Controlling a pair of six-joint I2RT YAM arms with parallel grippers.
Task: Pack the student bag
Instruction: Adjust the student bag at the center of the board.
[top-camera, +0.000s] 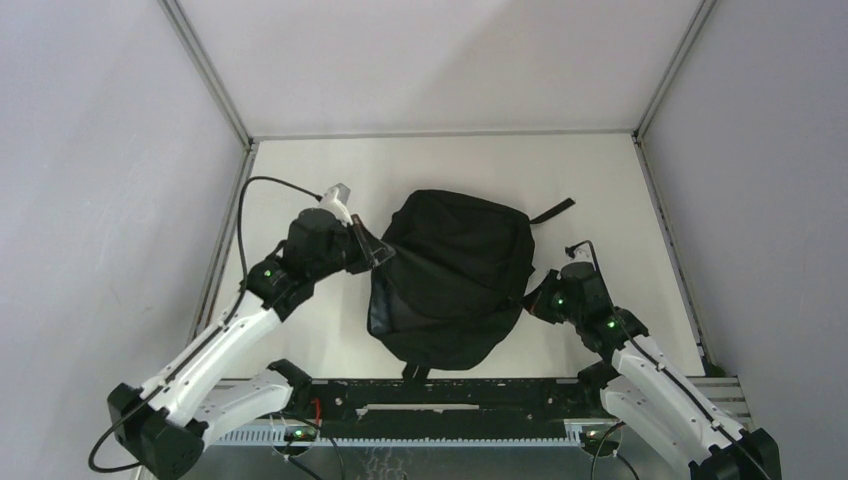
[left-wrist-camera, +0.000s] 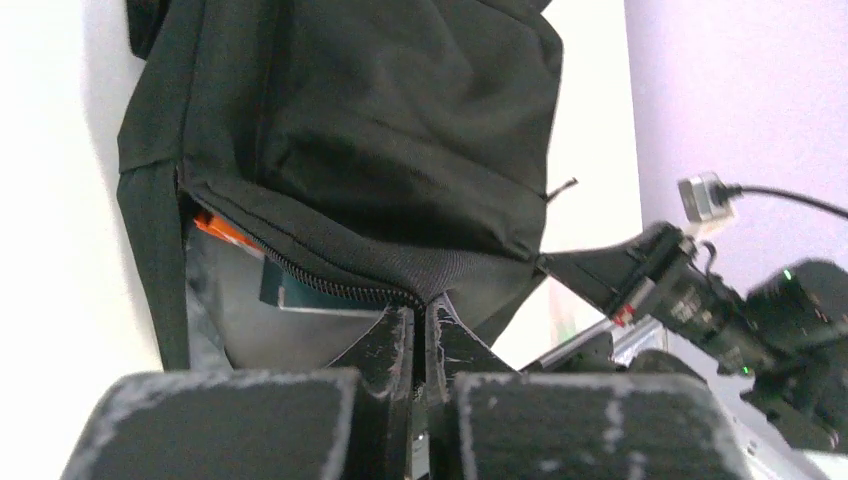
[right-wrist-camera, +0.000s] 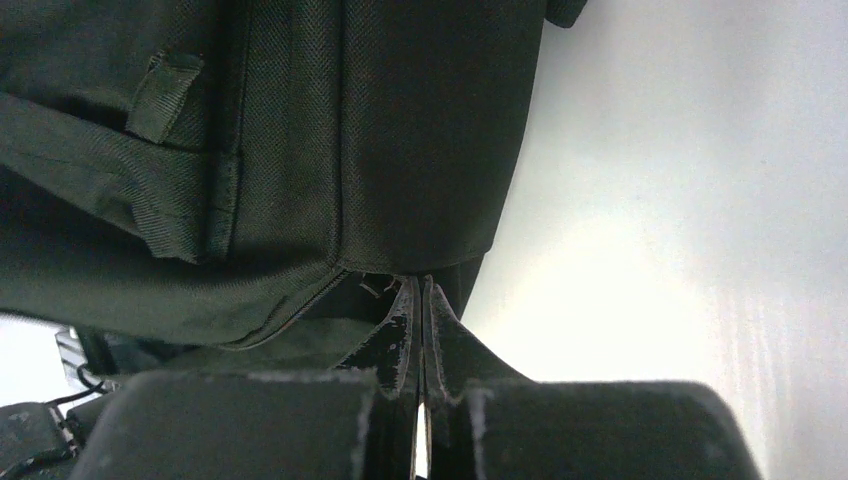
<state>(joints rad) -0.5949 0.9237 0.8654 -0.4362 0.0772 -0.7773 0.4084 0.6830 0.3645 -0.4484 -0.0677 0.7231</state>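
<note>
The student bag (top-camera: 460, 270), a black rounded backpack, lies in the middle of the white table. My left gripper (top-camera: 385, 255) is at its left side, shut on the zip edge of the opening (left-wrist-camera: 400, 280); the jaws (left-wrist-camera: 423, 305) stand together with the fabric pinched at their tips. Through the gap beside them I see grey lining, a teal book (left-wrist-camera: 300, 295) and something orange (left-wrist-camera: 222, 228). My right gripper (top-camera: 527, 300) is at the bag's right edge, shut on a fold of its fabric (right-wrist-camera: 420, 285).
A black strap (top-camera: 553, 211) trails from the bag's far right corner. A metal rail (top-camera: 450, 400) runs along the near edge between the arm bases. Grey walls and frame posts (top-camera: 210, 75) close in both sides.
</note>
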